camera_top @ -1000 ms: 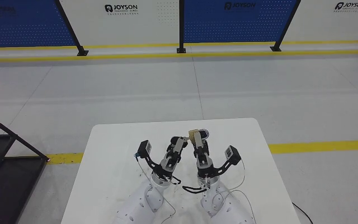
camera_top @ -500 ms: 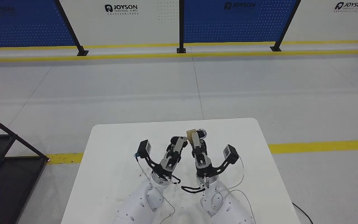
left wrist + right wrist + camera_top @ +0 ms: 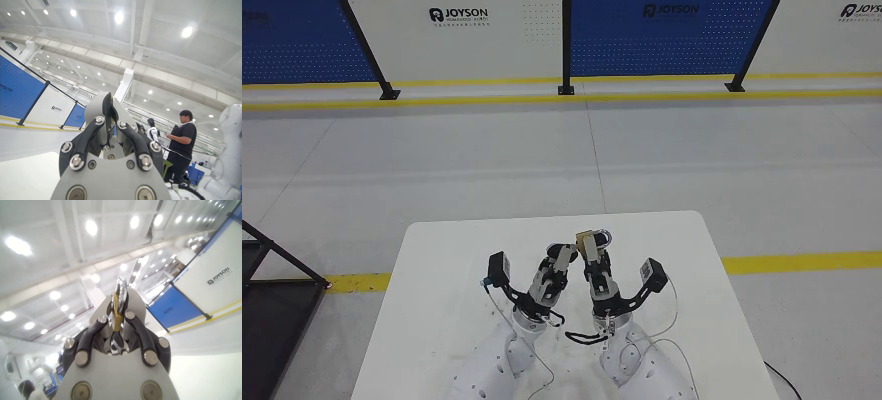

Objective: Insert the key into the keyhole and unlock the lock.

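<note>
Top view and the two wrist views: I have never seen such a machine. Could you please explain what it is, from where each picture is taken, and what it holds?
This is a robot with two arms, working over a white table. The top view comes from a camera above the arms, looking down. Each wrist view comes from a camera on one wrist, looking along that arm's claw towards the hall ceiling.

The right claw is closed on a brass padlock. Its silver shackle sticks out past the fingertips.

The left claw is closed on something thin and brass-coloured, most likely the key. Little of it shows.

In the top view the two claws are side by side, close together, over the table.
</note>
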### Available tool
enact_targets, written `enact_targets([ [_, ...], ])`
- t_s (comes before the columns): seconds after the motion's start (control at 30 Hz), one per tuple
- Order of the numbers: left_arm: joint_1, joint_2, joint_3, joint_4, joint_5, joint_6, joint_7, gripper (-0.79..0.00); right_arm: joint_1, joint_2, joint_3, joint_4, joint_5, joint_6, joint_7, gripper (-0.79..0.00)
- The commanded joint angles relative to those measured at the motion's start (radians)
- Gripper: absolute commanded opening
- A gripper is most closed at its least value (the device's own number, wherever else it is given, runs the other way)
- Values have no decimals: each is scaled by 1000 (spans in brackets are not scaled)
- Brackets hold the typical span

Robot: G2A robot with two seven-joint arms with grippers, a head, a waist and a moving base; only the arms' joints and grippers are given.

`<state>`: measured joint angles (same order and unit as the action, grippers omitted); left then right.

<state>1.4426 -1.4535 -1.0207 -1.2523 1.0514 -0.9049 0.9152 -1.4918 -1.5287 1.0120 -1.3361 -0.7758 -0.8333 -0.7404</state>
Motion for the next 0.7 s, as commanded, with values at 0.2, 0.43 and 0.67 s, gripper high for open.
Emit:
enact_targets([
  [0.2, -3, 3, 3, -2, 92, 63, 63, -785, 0, -1, 3, -1, 10, 1, 16, -785],
  [0.43, -14, 9, 17, 14, 180, 148, 148, -785, -6, 0, 6, -7, 17, 4, 37, -785],
  [0.67, -29, 20, 36, 28, 196, 180, 180, -785, -12, 1, 13, -16, 26, 13, 53, -785],
])
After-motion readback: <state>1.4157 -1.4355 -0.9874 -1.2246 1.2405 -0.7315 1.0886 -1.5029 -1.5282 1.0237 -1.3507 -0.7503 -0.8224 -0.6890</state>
